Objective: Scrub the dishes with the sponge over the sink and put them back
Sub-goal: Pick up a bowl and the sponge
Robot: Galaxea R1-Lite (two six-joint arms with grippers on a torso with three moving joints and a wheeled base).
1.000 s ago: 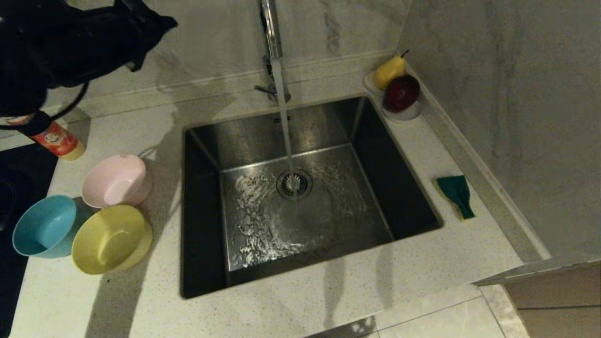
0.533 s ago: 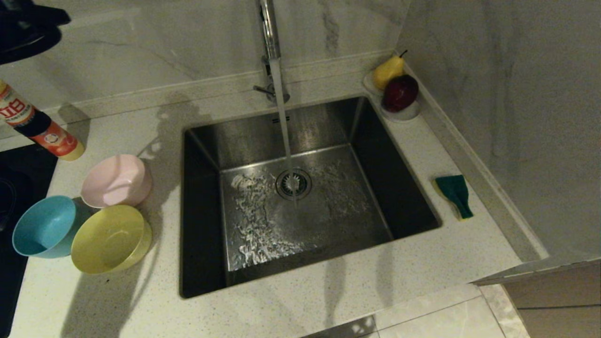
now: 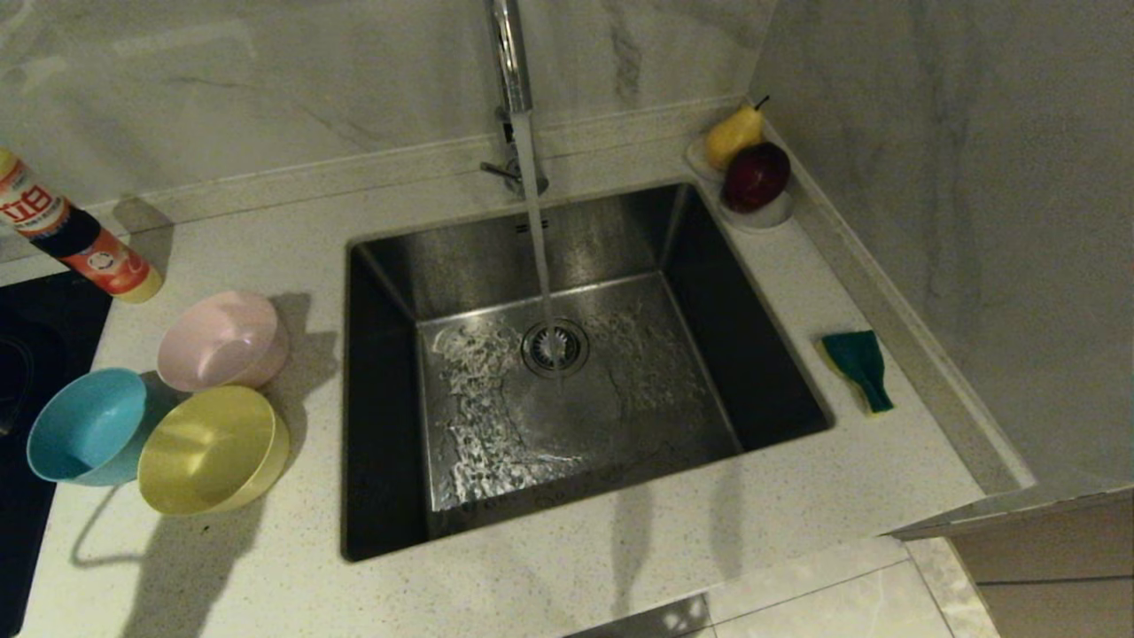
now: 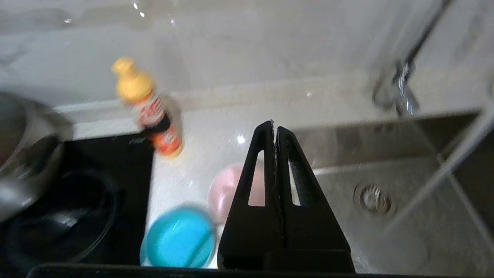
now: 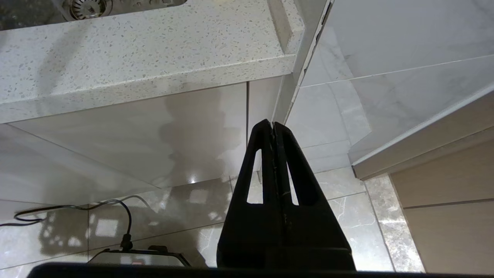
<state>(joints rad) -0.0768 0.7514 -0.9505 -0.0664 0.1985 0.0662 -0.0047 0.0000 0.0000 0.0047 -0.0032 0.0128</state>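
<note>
Three bowls stand on the counter left of the sink (image 3: pixel 390 266): pink bowl (image 3: pixel 221 341), blue bowl (image 3: pixel 84 425) and yellow bowl (image 3: pixel 208 447). The sponge (image 3: pixel 858 365), green face up, lies on the counter right of the sink. Water runs from the tap (image 3: pixel 509 62) onto the drain (image 3: pixel 555 347). My left gripper (image 4: pixel 274 125) is shut and empty, held high above the counter near the pink bowl (image 4: pixel 224 189) and blue bowl (image 4: pixel 179 239); it is out of the head view. My right gripper (image 5: pixel 272 125) is shut and empty, parked low below the counter edge.
A detergent bottle (image 3: pixel 80 244) leans at the back left beside a black hob (image 3: pixel 27 354). A pear (image 3: pixel 733 133) and a dark red apple (image 3: pixel 756 175) sit on saucers in the back right corner. A wall runs along the right.
The left arm, which filled the top left corner of the head view, has pulled up and out of that view. The bowls, sponge and running water are unchanged.
</note>
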